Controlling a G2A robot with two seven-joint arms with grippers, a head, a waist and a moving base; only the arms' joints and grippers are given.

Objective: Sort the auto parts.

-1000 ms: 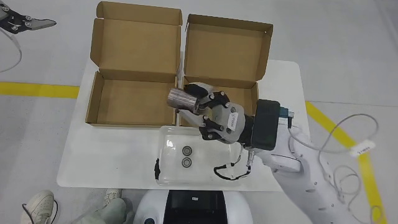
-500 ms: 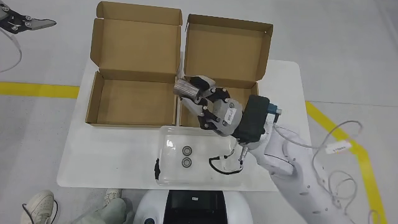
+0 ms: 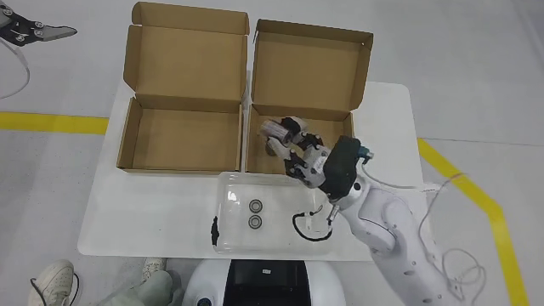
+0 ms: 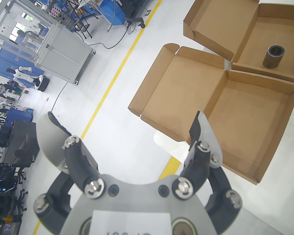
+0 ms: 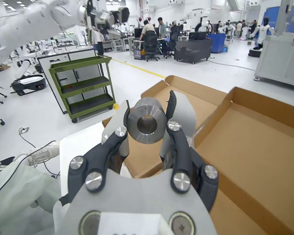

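Bearings (image 3: 254,221), two, lie in the clear tray (image 3: 234,189) at the surface's (image 3: 387,110) 6 o'clock edge. Beyond, the right gripper's (image 5: 149,100) fingers pinch a steel sleeve (image 5: 134,123) over the right box (image 3: 331,127), near its 9 o'clock wall. The left gripper (image 4: 123,123) is held aloft with its fingers spread.

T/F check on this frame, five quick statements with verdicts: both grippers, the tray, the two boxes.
1. The right gripper is shut on a metal cylinder. True.
2. The left gripper holds a bearing. False: it is open and empty.
3. The clear tray holds two ring-shaped parts. True.
4. The left cardboard box is full of parts. False: in the top view its floor is bare.
5. The right cardboard box has its lid closed. False: the lid is folded open, like the left box's.
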